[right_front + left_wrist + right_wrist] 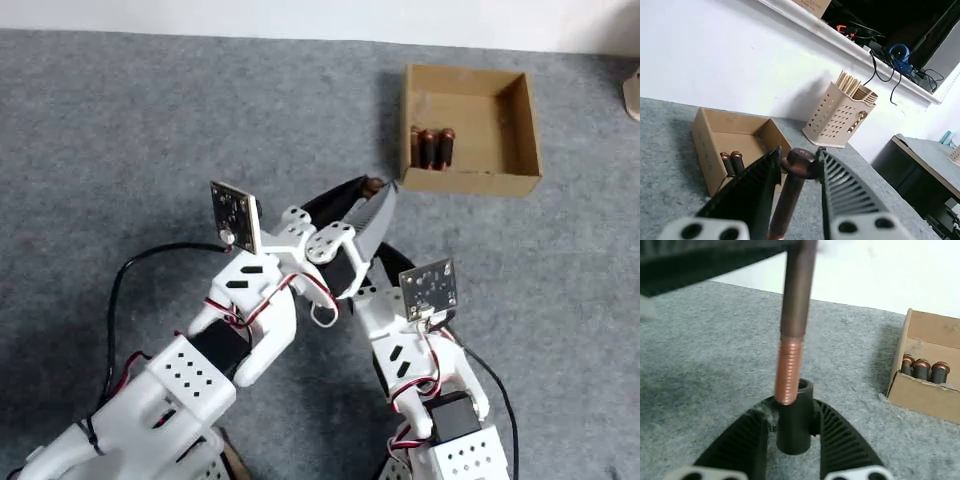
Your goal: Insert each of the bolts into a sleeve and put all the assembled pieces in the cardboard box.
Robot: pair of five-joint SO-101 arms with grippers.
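My left gripper is shut on a copper-coloured bolt, just under its head. In the high view that gripper hangs near the cardboard box. My right gripper is shut on a dark sleeve that stands upright. The bolt points down with its threaded end in front of the sleeve, not lined up with its mouth. The tip is not inside the bore. Three assembled pieces stand side by side in the box, against its near wall.
The box sits on the grey carpeted table, a short way beyond both grippers. A beige perforated holder with wooden sticks stands by the white wall behind the box. Open carpet stretches to the far left.
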